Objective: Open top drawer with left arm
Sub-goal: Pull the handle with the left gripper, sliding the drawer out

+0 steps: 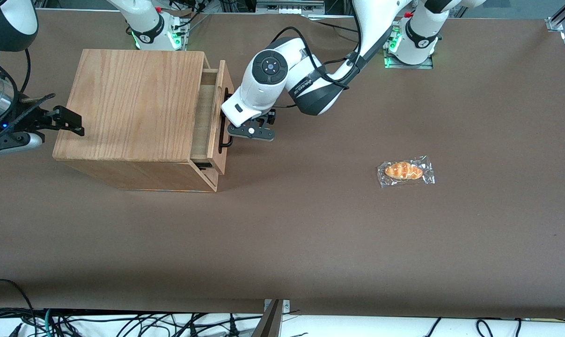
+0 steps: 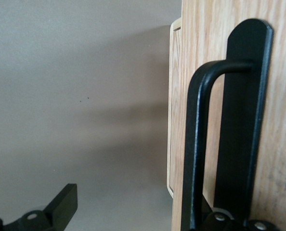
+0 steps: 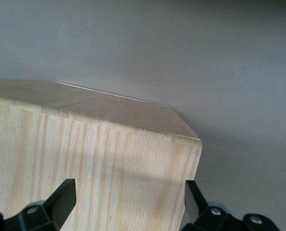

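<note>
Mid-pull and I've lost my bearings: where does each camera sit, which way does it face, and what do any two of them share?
Front view: high, facing the robots, looking down on the table; shows the left arm, its gripper at the top drawer handle.
Left wrist view: on the working arm, facing the drawer front; shows both fingers.
Right wrist view: on the parked arm, facing the cabinet.
Shared: front and left wrist both show the black handle.

Even overhead light, soft shadows; wrist close-ups slightly blurred.
</note>
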Action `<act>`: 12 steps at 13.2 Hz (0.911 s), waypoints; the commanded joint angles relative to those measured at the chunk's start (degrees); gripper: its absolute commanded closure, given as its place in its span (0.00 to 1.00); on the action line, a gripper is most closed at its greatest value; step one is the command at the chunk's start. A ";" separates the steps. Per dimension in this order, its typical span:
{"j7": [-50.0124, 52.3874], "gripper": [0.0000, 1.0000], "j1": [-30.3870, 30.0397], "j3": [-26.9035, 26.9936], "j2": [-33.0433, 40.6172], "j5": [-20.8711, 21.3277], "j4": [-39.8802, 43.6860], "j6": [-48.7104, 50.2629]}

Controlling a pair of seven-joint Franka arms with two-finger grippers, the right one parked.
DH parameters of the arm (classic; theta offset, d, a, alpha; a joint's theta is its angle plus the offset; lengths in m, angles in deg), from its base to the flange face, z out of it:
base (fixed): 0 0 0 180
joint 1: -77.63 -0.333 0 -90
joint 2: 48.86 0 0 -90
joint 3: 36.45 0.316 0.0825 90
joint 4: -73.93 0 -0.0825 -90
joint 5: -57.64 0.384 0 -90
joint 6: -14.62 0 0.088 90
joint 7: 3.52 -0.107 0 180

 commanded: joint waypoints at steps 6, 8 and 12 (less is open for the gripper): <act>-3.79 0.00 -3.32 1.31 1.20 1.49 0.96 4.43; -3.79 0.00 -3.76 1.31 1.64 1.49 0.96 4.70; -3.96 0.00 -4.20 1.31 1.73 1.49 0.96 4.96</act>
